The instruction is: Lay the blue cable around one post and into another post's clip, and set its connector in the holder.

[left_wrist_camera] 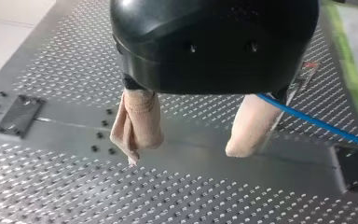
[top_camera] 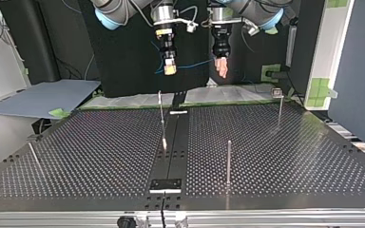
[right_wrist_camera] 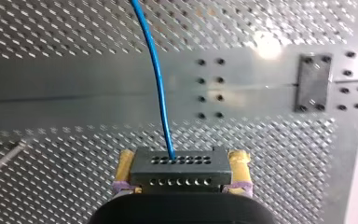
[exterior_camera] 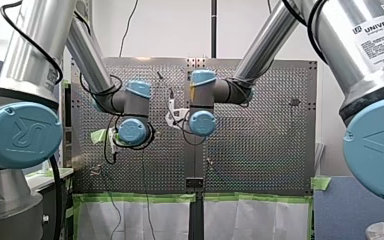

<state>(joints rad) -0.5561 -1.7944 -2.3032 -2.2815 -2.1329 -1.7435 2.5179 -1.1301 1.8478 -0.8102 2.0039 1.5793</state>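
Thin posts stand on the table. High over its far end my right gripper is clamped on the black connector, blue cable trailing out of it. Next to it my left gripper is spread wide and empty, cable passing beside one finger

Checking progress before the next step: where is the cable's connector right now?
The connector is clamped in my right gripper, in the air above the table, just left of my left gripper in the top view.
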